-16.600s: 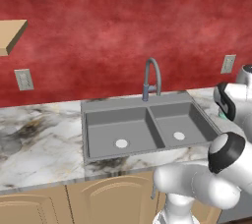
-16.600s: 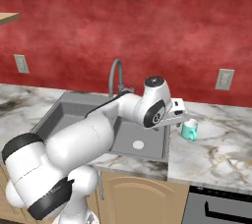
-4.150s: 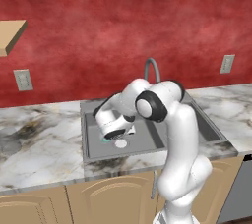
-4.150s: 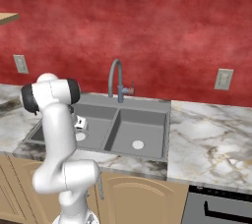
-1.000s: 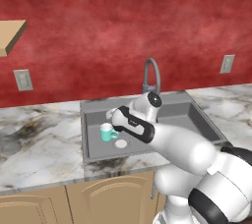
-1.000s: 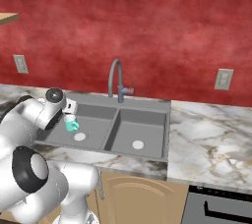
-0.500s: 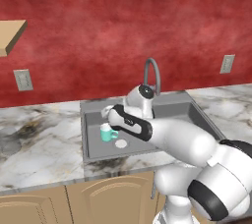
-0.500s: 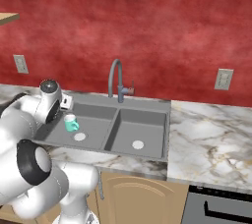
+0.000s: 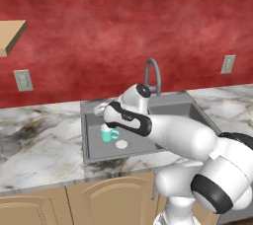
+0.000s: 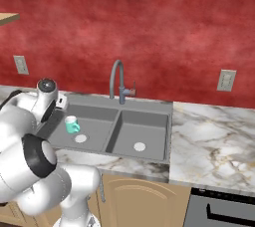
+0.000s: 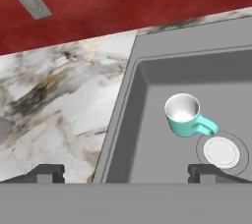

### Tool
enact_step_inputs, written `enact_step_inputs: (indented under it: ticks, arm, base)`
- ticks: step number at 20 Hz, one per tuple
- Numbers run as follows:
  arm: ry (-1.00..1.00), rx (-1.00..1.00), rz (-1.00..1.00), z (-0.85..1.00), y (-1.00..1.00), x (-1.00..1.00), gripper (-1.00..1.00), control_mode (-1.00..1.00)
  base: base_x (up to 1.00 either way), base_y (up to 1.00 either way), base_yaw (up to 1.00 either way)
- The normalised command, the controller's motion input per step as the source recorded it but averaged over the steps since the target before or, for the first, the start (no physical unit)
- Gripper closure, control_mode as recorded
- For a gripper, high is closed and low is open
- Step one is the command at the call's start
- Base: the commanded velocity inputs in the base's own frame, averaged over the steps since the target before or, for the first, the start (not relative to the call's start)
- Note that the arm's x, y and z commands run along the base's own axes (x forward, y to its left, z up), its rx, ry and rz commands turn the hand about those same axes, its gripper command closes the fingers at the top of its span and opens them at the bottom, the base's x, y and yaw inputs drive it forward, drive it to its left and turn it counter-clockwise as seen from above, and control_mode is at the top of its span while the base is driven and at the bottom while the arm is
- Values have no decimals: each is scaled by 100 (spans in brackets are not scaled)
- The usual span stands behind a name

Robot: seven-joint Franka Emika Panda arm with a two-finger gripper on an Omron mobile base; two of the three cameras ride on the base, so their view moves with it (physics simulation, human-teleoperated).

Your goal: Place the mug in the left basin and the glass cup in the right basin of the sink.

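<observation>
The marbled worktop [image 9: 39, 140] carries the dark grey sink [image 10: 160, 108] with its arched tap [image 10: 117, 77]. In the sink, the wider left basin [image 11: 147, 120] holds the mug [image 11: 184, 115], which stands upright on the basin floor just beside the round white drain [image 11: 222, 152], handle turned toward the drain. The narrower right basin [image 10: 149, 131] lies beyond the divider. The gripper [image 11: 125, 171] hangs above the left basin with its jaws spread wide, holding nothing and clear of the mug.

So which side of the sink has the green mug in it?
The left basin, the wider one. The mug stands upright there beside its white drain; the narrower right basin holds just a drain.
</observation>
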Motion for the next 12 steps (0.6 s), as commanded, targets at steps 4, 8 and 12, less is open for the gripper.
enact_step_inputs:
  ticks: [4, 8, 12]
  arm:
    - [-1, 7, 0, 0, 51, 0, -100, -100]
    - [0, 0, 0, 0, 71, 0, -100, -100]
    - [0, 0, 0, 0, 64, 0, -100, -100]
  base:
    - [0, 0, 0]
    - [0, 0, 0]
    - [0, 0, 0]
